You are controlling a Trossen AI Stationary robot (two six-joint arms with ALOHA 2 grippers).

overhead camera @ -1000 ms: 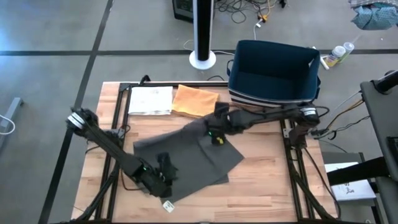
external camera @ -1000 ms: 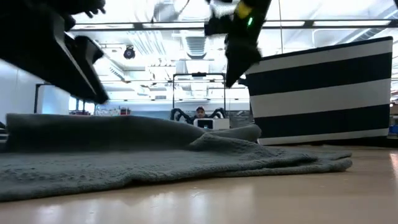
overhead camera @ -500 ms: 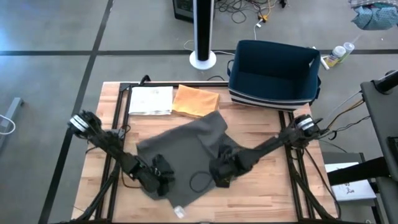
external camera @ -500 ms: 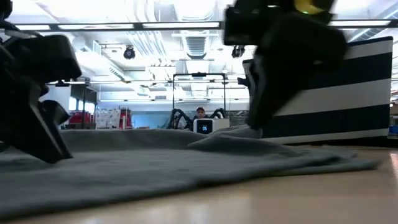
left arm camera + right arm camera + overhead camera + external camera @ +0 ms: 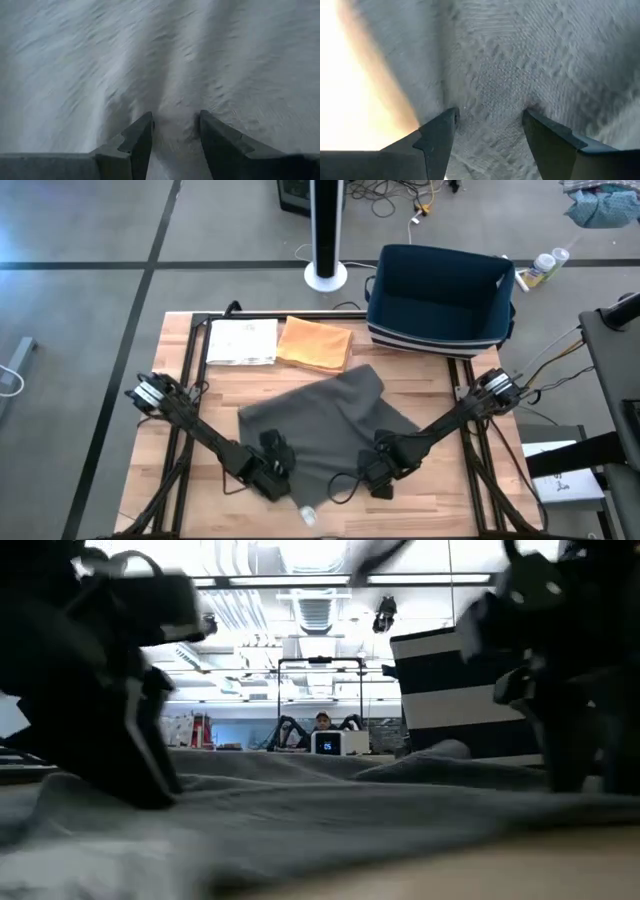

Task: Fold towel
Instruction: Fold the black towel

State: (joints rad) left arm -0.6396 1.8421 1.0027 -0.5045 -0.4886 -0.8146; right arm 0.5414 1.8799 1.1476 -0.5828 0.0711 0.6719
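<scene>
Towel point(image 5: 325, 430), grey and wrinkly, lies spread out in the middle of the wooden table point(image 5: 440, 500). Left gripper point(image 5: 275, 470) sits low at its near left edge and right gripper point(image 5: 375, 473) at its near right edge. Each one is part open over the cloth, pinching nothing.

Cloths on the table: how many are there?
2. A grey towel lies spread mid-table; a folded orange cloth sits at the far edge, beside a white sheet. None seem hidden.
</scene>
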